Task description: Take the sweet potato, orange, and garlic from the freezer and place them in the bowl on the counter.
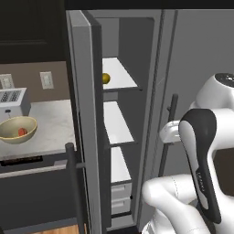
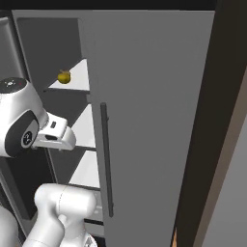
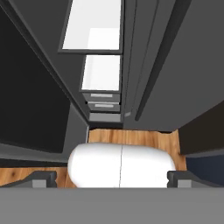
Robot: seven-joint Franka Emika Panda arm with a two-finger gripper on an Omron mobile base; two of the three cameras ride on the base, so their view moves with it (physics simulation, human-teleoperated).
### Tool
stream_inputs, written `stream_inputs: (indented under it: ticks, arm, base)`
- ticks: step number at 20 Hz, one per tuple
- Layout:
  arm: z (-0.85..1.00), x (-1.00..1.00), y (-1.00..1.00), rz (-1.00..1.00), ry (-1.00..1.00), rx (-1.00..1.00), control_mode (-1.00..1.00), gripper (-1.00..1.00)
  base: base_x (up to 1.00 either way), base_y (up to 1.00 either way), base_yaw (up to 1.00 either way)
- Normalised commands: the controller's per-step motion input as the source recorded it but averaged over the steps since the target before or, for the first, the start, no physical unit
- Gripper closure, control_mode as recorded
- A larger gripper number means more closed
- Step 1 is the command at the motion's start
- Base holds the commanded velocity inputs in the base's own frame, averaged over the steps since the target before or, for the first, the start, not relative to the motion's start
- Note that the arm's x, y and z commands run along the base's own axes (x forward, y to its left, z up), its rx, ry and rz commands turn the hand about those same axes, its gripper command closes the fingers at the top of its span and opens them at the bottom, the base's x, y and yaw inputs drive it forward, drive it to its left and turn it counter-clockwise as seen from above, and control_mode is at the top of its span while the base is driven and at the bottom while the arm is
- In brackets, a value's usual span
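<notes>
Grey steel fridge is seen filling both base views, its freezer (image 1: 119, 137) standing open on the left with the long door (image 1: 84, 119) swung out toward the counter (image 1: 50, 125). The white arm is folded in front of the closed right door (image 2: 149, 120), elbow raised high, forearm bent back down, hand held level with the middle shelf beside the dark vertical handle (image 2: 106, 164). The gripper (image 3: 112, 179) is pointed down along the fridge front toward the wooden floor (image 3: 131, 138); its two dark fingertips (image 3: 41, 178) are seen spread wide at the bottom corners of the hand view, nothing between them.

Open room: the freezer opening is narrow, bounded by the door edge on the left and the centre post on the right. Three white shelves (image 1: 116, 121) are counted in the left base view, stacked, with two grey drawers (image 1: 121, 196) beneath. The two lower shelves are seen bare. The counter is cut off by the door edge on its right side.

One orange (image 1: 106, 78) is seen on the top shelf, near its left front edge, well above the hand. One bowl (image 1: 17, 129) sits on the counter just in front of the silver toaster (image 1: 13, 100), apart from the counter's front edge. One sweet potato (image 1: 22, 132) is lying inside the bowl, against its right wall. Two wall outlets (image 1: 46, 80) are counted on the backsplash
</notes>
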Motion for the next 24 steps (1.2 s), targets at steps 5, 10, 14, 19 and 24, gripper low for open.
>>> stream_inputs:
  ticks: [5, 10, 14, 19, 24]
  arm:
    - [0.00, 0.00, 0.00, 0.00, 0.00, 0.00, 1.00, -1.00]
    - [0.00, 0.00, 0.00, 0.00, 0.00, 0.00, 1.00, -1.00]
    - [0.00, 0.00, 0.00, 0.00, 0.00, 0.00, 1.00, -1.00]
    - [0.00, 0.00, 0.00, 0.00, 0.00, 0.00, 1.00, -1.00]
    - [0.00, 0.00, 0.00, 0.00, 0.00, 0.00, 1.00, -1.00]
  base:
    - [0.21, 0.19, 0.00]
    - [0.16, 0.27, 0.00]
    - [0.18, 0.29, 0.00]
    - [0.13, 0.32, 0.00]
    - [0.20, 0.24, 0.00]
